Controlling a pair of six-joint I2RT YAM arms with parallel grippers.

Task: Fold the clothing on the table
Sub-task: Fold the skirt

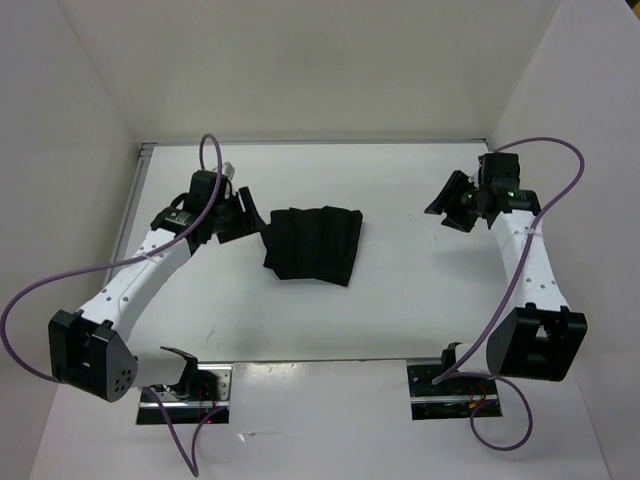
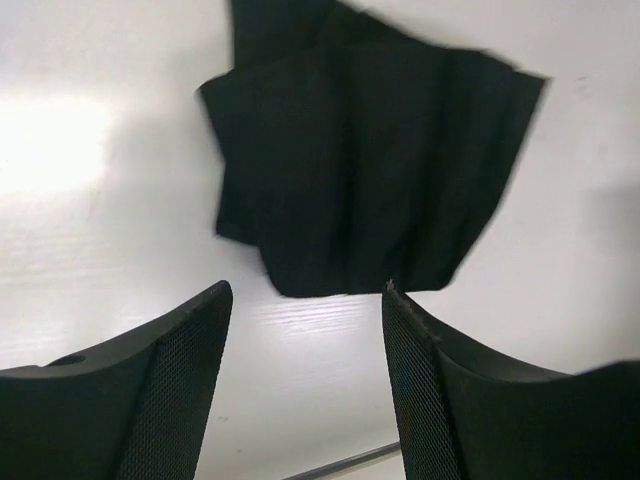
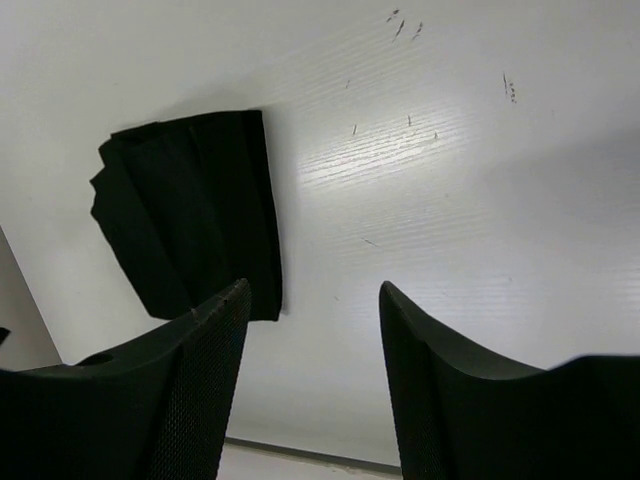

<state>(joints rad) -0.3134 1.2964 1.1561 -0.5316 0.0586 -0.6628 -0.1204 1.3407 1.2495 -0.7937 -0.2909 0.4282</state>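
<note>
Black clothing on white table, left tool beside it, right tool farther off, both agape.

On the table the clothing lies between the left gripper and right gripper.

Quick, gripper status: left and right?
Left gripper: open, holding nothing, next to the clothing.
Right gripper: open, holding nothing, clear of the clothing.
</note>
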